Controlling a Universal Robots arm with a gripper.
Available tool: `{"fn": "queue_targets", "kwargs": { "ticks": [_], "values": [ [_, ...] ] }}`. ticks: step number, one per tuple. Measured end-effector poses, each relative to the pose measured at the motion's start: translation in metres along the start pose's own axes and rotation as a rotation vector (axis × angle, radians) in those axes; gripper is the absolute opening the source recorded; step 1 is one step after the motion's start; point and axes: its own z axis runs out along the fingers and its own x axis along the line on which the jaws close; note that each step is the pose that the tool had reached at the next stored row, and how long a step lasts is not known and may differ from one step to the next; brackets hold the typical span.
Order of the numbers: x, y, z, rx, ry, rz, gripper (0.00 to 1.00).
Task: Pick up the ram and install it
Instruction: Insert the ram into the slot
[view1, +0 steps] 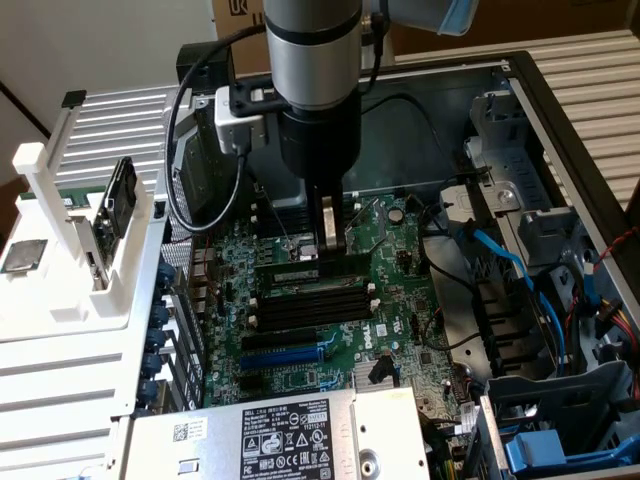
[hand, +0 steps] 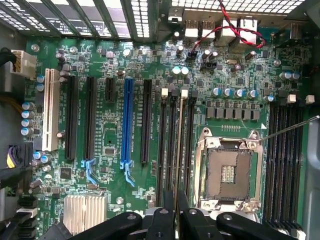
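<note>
The ram (view1: 300, 272), a dark green stick with a small white label, stands on edge along the memory slot (view1: 310, 300) row's farthest slot on the motherboard. My gripper (view1: 331, 245) comes straight down from above and is shut on the ram's upper edge near its middle. In the wrist view the ram (hand: 179, 145) shows edge-on as a thin pale line running over a black slot, between the dark fingertips of my gripper (hand: 175, 202). Whether it is fully seated in the slot, I cannot tell.
A blue expansion slot (hand: 127, 120) and the open CPU socket (hand: 227, 170) flank the slots. More black slots (hand: 282, 160) lie beyond the socket. The power supply (view1: 290, 435), blue cables (view1: 510, 260) and a white holder (view1: 90, 260) with a card surround the board.
</note>
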Motion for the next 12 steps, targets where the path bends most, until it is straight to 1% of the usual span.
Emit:
{"fn": "queue_targets", "kwargs": {
  "ticks": [2, 3, 5, 12],
  "values": [
    [0.0020, 0.0001, 0.0030, 0.0000, 0.0004, 0.000, 0.13],
    [0.0050, 0.0002, 0.0064, 0.0001, 0.0009, 0.000, 0.13],
    [0.0058, 0.0003, 0.0077, -0.0002, 0.0019, -0.004, 0.13],
    [0.0058, 0.0003, 0.0087, 0.0000, 0.0014, -0.008, 0.13]
  ]
}}
